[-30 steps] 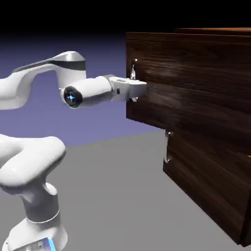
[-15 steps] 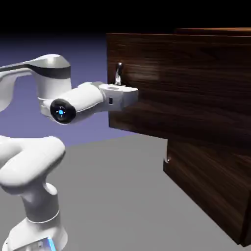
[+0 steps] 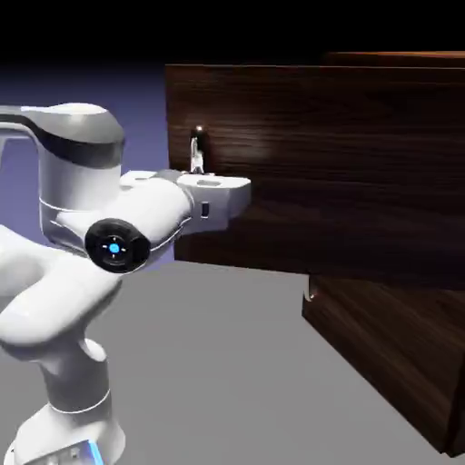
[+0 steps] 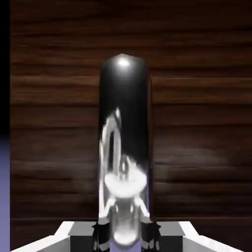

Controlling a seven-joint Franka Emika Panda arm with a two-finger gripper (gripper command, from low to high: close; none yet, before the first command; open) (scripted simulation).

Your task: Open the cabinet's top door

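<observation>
Gripper [image 3: 202, 173] stays clamped on the handle [image 4: 124, 147] dead ahead between its tips, and the top door [image 3: 318, 163] has swung further out from the cabinet [image 3: 390, 363] over the last second, so the pull works, door partly open.

A rendered simulation scene, not a real room.
You see 1 wood-grain cabinet [image 3: 363, 182] on a flat grey floor [image 3: 227, 363], a plain blue-violet backdrop [image 3: 91, 86] and blackness above, all smooth and computer-drawn.
</observation>
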